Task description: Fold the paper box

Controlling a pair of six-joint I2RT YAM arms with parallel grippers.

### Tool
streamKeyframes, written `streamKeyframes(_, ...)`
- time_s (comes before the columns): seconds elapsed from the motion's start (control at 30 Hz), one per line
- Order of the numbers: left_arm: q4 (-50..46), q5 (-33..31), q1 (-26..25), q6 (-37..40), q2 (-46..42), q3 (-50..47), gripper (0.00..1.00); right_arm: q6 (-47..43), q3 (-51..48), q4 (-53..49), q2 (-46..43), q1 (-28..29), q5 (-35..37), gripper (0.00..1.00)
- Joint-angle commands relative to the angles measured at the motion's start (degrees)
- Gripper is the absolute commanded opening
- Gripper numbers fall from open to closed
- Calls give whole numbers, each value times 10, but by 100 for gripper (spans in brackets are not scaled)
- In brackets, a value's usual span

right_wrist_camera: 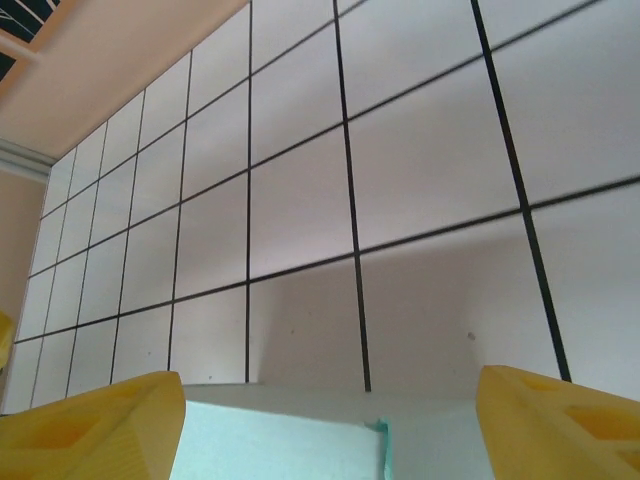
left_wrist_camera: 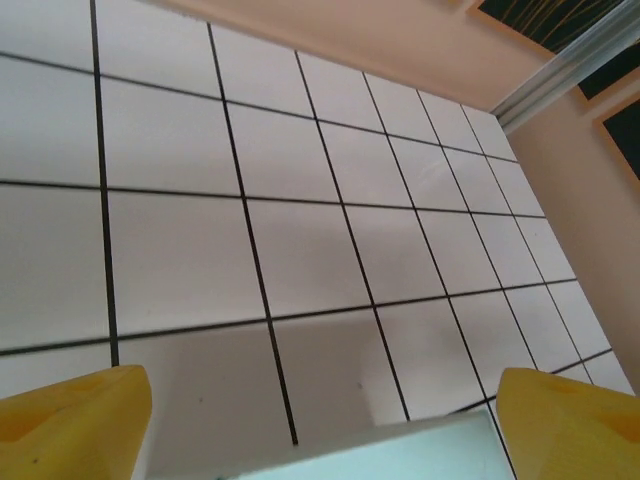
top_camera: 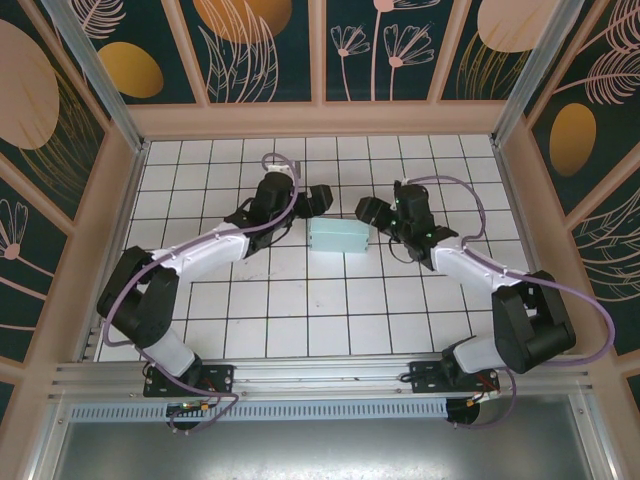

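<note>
Left pincer (top_camera: 316, 200) and right pincer (top_camera: 367, 211), we see, hang released at ten and two o'clock of the paper box (top_camera: 338, 236).

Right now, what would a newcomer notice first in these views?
The small pale mint-green paper box, a shallow rectangular shape, lies in the middle of the white tiled table. Both arms bend inward so the left hand and right hand flank its far corners. Behind them, dark teal wall panels with gold leaf and flower patterns ring the workspace.
</note>
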Motion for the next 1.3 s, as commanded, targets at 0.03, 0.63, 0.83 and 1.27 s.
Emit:
streamKeyframes(0.03, -25, 3, 4, 18, 23, 13, 87, -97, 66, -47, 29, 2, -32, 75)
streamKeyframes(0.63, -23, 32, 161, 34, -79, -145, 94, -800, 372, -446, 191, 98, -165, 92)
streamKeyframes(0.83, -14, 42, 162, 32, -66, -151, 94, -853, 487, -553, 297, 99, -123, 91)
streamKeyframes(1.27, -3, 44, 166, 30, -50, -148, 94, -877, 561, -620, 371, 100, -82, 59)
